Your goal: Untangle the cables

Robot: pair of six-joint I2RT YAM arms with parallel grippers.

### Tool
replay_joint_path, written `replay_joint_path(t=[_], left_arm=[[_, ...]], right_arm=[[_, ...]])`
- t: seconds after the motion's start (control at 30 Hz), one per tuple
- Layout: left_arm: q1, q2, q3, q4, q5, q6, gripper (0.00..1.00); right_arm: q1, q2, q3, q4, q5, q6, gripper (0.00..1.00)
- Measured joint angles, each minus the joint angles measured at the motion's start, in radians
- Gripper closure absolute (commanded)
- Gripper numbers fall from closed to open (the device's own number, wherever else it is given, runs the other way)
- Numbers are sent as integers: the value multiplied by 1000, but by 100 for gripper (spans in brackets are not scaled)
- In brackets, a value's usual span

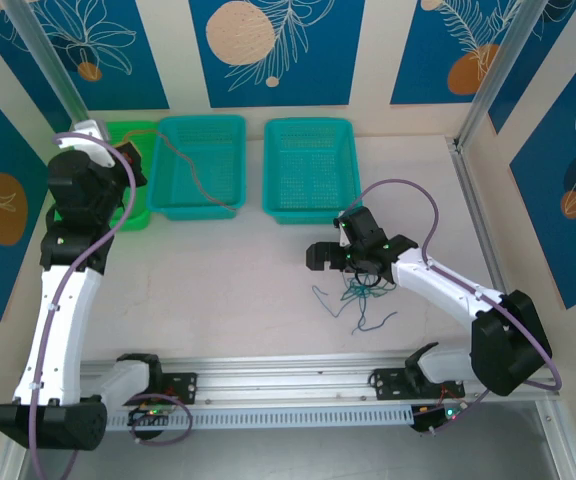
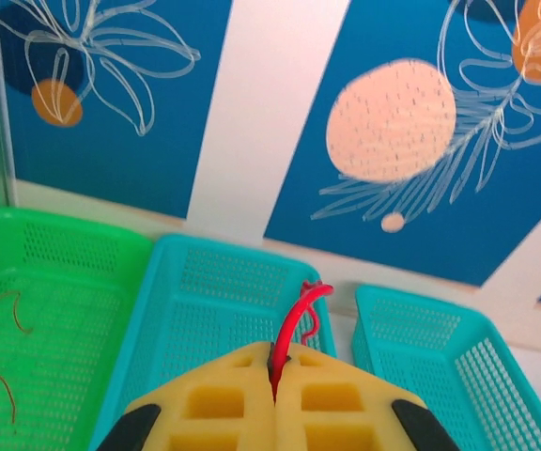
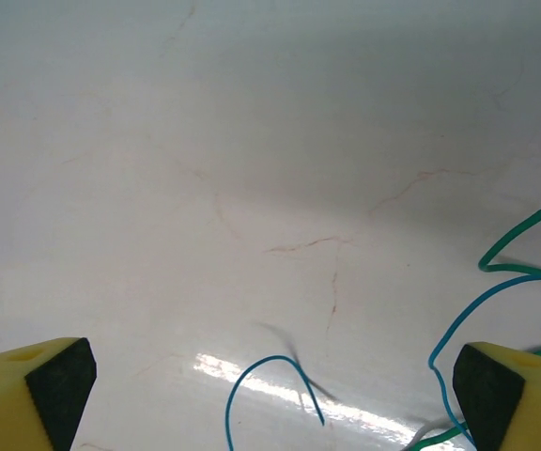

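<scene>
The left fingers (image 2: 216,406) clench a red cable (image 2: 293,316) trailing across the teal basket (image 2: 224,246), upper left. The right fingers (image 3: 56,376) gape wide — tangled cables (image 1: 360,296) lie just beside them, centre right.

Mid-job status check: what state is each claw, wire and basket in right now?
Left claw: shut on red wire, raised by the baskets.
Right claw: open, holding nothing, low over the table.
Blue and green wires: bunched on the table beside the right claw.
Green basket: two red-brown wires inside.
Middle teal basket: red wire trails across it.
Right-hand teal basket: nothing visible inside.
</scene>
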Motion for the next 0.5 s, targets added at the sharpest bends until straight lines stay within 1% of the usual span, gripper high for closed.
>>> replay_joint_path(t=[0.2,0.5], left_arm=[[107,95,98,2,6,0,100],[248,254,181,28,-41,-8,100]], right_arm=[[-9,-28,4,-18,-8,0,0],[-32,-43,4,-31,-34,0,1]])
